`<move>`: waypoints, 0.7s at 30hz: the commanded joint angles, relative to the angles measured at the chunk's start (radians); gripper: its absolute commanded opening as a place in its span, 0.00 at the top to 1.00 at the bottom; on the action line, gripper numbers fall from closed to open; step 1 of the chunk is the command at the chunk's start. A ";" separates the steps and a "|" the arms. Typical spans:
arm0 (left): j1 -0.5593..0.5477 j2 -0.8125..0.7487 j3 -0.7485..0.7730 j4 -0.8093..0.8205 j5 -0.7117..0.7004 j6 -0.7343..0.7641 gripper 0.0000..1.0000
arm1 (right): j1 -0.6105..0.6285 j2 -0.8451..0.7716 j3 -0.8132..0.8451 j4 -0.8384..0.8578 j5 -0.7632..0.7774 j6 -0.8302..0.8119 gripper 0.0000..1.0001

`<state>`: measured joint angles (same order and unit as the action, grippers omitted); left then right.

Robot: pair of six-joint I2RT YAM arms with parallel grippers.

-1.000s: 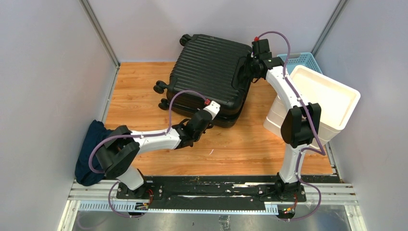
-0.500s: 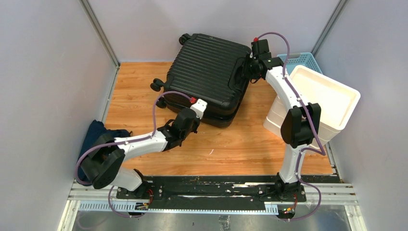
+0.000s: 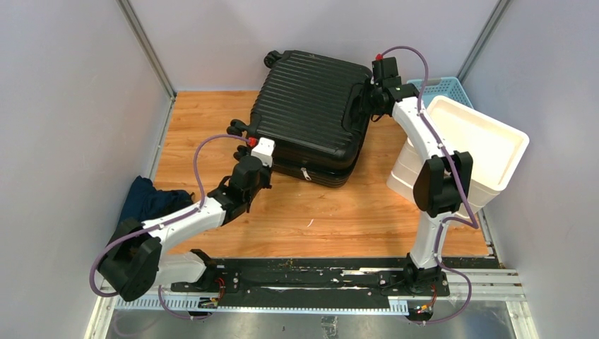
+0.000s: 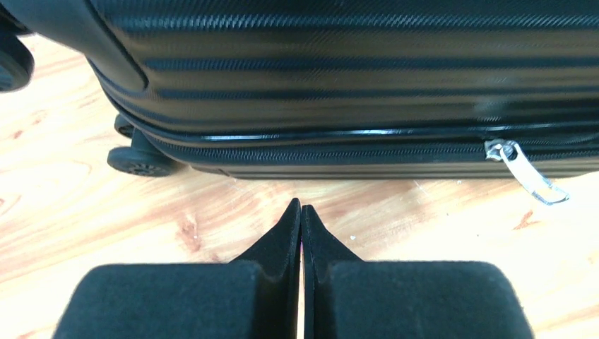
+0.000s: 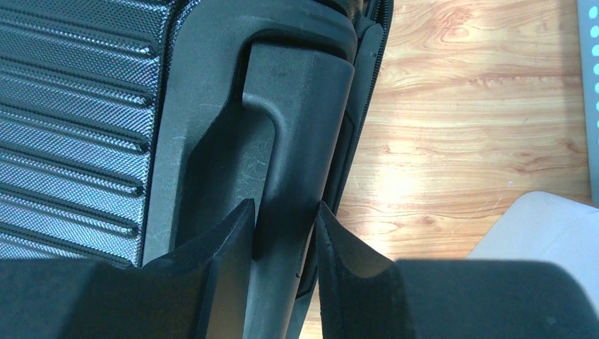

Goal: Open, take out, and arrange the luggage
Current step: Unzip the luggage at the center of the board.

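The luggage [image 3: 311,106], a large black ribbed hard-shell suitcase, lies flat at the back of the wooden floor, wheels at its left. My right gripper [image 3: 367,99] is shut on its black handle [image 5: 297,141], one finger on each side. In the left wrist view the suitcase's near side [image 4: 339,92] fills the top, with the zip line and a silver zipper pull [image 4: 526,169] at the right. My left gripper [image 4: 301,209] is shut and empty, some way above the floor a little short of the zip; it sits by the suitcase's near left corner [image 3: 263,150].
A white stacked drawer unit [image 3: 466,152] stands at the right, with a light-blue mesh basket [image 3: 445,88] behind it. A dark blue cloth [image 3: 145,201] lies at the left edge. Grey walls close in the back and both sides.
My left arm has swung left along the suitcase's near side, from its front middle to its near left corner. The suitcase has shifted slightly. The right gripper stays on the handle.
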<state>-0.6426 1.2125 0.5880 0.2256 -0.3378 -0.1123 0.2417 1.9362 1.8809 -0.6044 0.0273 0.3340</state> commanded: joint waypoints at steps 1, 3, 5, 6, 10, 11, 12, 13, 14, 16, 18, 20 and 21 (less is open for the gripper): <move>0.008 -0.010 -0.039 0.013 0.040 -0.032 1.00 | -0.028 -0.056 0.000 -0.051 -0.007 -0.032 0.74; 0.018 -0.026 -0.055 0.037 0.129 -0.084 0.99 | -0.027 -0.061 -0.007 -0.043 -0.098 -0.016 0.74; 0.022 -0.038 -0.060 0.053 0.220 -0.156 0.92 | -0.023 -0.067 -0.013 -0.041 -0.140 -0.012 0.75; 0.023 -0.041 -0.061 0.063 0.259 -0.191 0.88 | -0.020 -0.071 -0.018 -0.041 -0.150 -0.010 0.75; 0.023 -0.057 -0.106 0.198 0.383 -0.329 0.64 | -0.018 -0.116 -0.051 -0.023 -0.185 0.006 0.77; 0.022 -0.056 -0.121 0.242 0.395 -0.354 0.58 | -0.018 -0.132 -0.061 -0.015 -0.187 0.010 0.78; 0.022 -0.052 -0.132 0.277 0.399 -0.375 0.50 | -0.018 -0.148 -0.069 -0.008 -0.189 0.011 0.79; 0.022 -0.043 -0.136 0.305 0.402 -0.390 0.43 | -0.018 -0.158 -0.073 -0.003 -0.190 0.013 0.80; 0.022 -0.022 -0.134 0.327 0.414 -0.404 0.37 | -0.018 -0.168 -0.077 0.002 -0.195 0.015 0.81; 0.021 0.028 -0.121 0.368 0.450 -0.436 0.34 | -0.018 -0.182 -0.084 0.012 -0.219 0.028 0.82; 0.022 0.080 -0.113 0.412 0.461 -0.483 0.34 | -0.018 -0.187 -0.092 0.019 -0.247 0.044 0.83; 0.022 0.120 -0.111 0.441 0.434 -0.522 0.33 | -0.018 -0.185 -0.095 0.024 -0.264 0.054 0.83; 0.023 0.137 -0.109 0.446 0.414 -0.533 0.32 | -0.018 -0.182 -0.096 0.025 -0.267 0.055 0.83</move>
<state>-0.6239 1.2846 0.4656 0.5625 0.0799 -0.5434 0.2230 1.7660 1.8034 -0.5835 -0.1699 0.3611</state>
